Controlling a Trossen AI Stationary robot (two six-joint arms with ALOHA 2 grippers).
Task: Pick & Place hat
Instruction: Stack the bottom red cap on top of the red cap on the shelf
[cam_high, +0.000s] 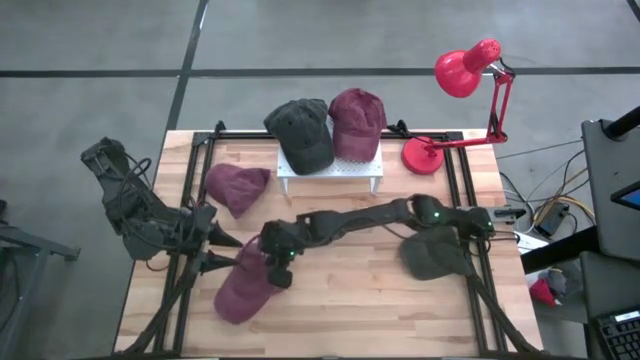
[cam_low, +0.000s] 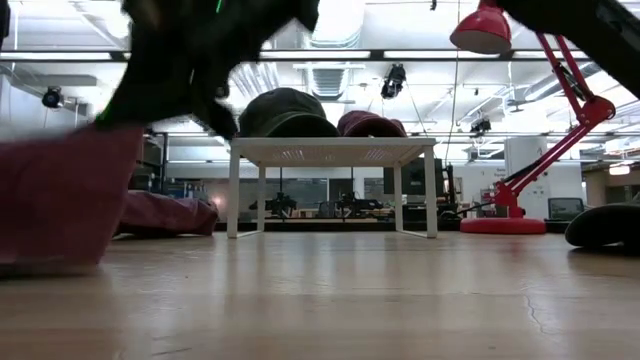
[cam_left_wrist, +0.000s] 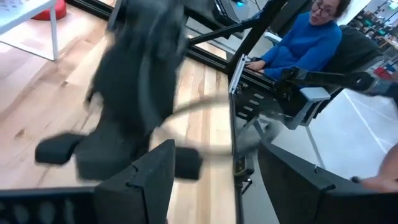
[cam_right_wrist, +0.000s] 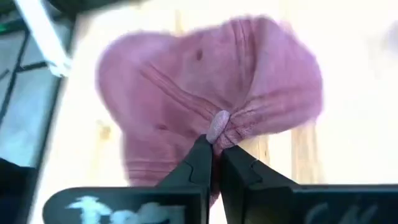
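High view: five caps on or above the wooden table (cam_high: 330, 300). Three are maroon: one near the front left, the maroon cap (cam_high: 243, 285) under the right gripper (cam_high: 277, 262); a second maroon cap (cam_high: 236, 187) lying flat at the left, beside the stand; a third maroon cap (cam_high: 356, 123) on top of the small white stand (cam_high: 331, 172). Two are dark: one dark cap (cam_high: 301, 132) on the stand, touching the maroon one next to it, and another dark cap (cam_high: 434, 252) lying at the right of the table.

One red desk lamp (cam_high: 465, 85) stands at the back right corner, its shade turned out over the floor.

Right wrist view: the gripper's two fingers are pinched together on a gathered fold of fabric at the crown button of the front maroon cap (cam_right_wrist: 211, 106); the cap spreads out ahead of the fingertips on the wood.

Arms: the right arm reaches from the right edge across the table's middle, low and stretched out, wrist ending over the front-left cap. The left gripper (cam_high: 205, 240) waits at the left edge, fingers spread wide, holding nothing, just left of that cap.

Left wrist view: one person in a blue top (cam_left_wrist: 305, 43) sits beyond the table.
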